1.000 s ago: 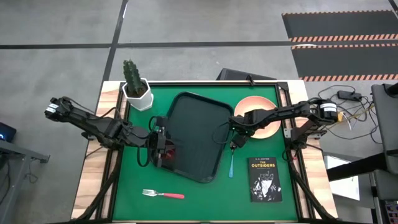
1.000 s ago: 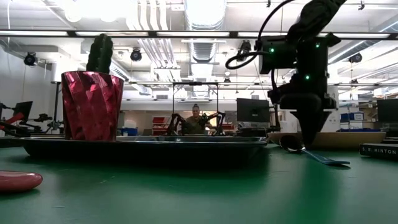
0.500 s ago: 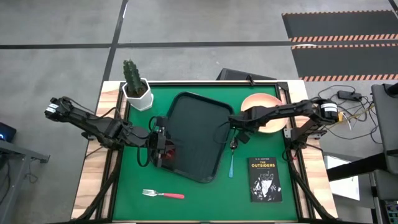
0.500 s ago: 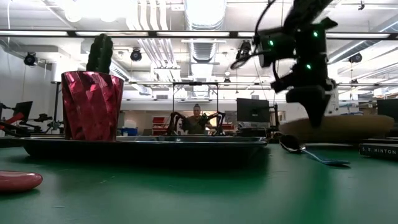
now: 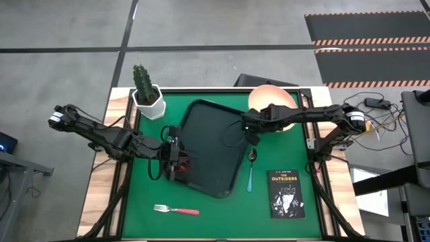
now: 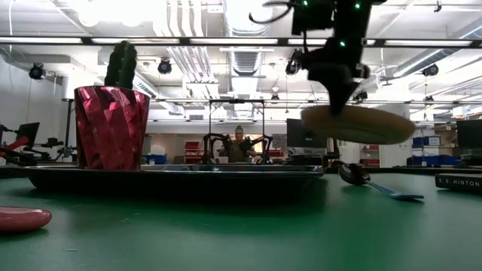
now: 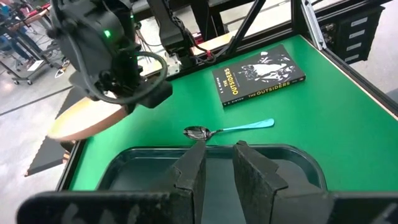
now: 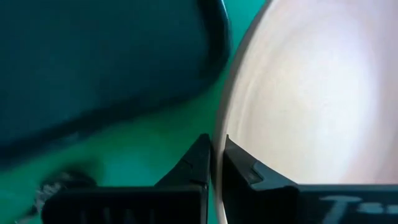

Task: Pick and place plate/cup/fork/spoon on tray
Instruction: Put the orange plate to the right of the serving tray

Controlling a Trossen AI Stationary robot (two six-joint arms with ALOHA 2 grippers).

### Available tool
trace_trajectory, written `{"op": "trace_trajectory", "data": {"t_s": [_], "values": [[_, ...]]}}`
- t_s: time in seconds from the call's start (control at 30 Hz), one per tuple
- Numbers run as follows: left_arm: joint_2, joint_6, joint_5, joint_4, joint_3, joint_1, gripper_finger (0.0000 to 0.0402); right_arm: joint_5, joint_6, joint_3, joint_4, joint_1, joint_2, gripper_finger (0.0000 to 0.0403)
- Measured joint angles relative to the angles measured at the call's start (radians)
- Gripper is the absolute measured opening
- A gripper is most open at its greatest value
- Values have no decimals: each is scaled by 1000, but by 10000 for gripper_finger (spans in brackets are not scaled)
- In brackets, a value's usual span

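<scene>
My right gripper [image 5: 254,132] is shut on the peach-pink plate [image 5: 273,101] and holds it in the air beside the tray's right rim; the plate also shows in the low view [image 6: 361,125]. The dark tray [image 5: 211,134] lies mid-table. The dark red cup [image 5: 185,165] stands upright on the tray near its left rim. My left gripper [image 7: 219,167] hovers over that rim beside the cup, its fingers a little apart and empty. The blue-handled spoon [image 5: 250,172] lies on the green mat right of the tray. The pink-handled fork [image 5: 176,210] lies near the front edge. My right gripper pinches the plate's rim [image 8: 219,134] between its two fingers, on the side facing the tray. The fingers come from above, pointing down. The plate is lifted clear of the table and hangs nearly level, tipped slightly, out to the side of the fingers [image 6: 337,102].
A black book [image 5: 285,193] lies at the front right, near the spoon's handle. A cactus in a white pot [image 5: 148,94] stands at the far left corner. The tray's middle and right half [image 7: 149,163] are bare. A person sits in the room far behind the table.
My right gripper has risen and drifted toward the tray with the plate. The plate lay flat on the table a second ago, then tipped up at the held rim, and now hangs clear above the table. The left arm, cup, spoon and fork have stayed put.
</scene>
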Motion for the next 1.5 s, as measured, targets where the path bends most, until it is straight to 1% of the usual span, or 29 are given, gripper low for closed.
{"op": "trace_trajectory", "data": {"t_s": [0.1,0.27,0.4,0.8,1.0,1.17,1.27,1.43,1.5], "values": [[0,0,0,9,0,0,61,-8,-74,14,103,24,0,8],[0,0,0,21,0,0,61,-89,-199,32,266,62,13,8],[0,0,0,21,0,0,61,-114,-276,64,350,90,60,8],[0,0,0,21,-3,0,61,-110,-570,253,338,143,313,8],[0,0,1,19,-3,-1,61,-106,-667,275,341,162,355,8],[0,0,1,19,-3,0,61,-117,-711,275,344,185,363,9],[0,0,0,21,-3,0,61,-141,-706,275,357,191,371,8],[0,0,0,20,-4,0,61,-142,-682,269,365,191,389,8],[0,0,0,21,-4,0,61,-143,-685,260,393,191,394,9]]}}
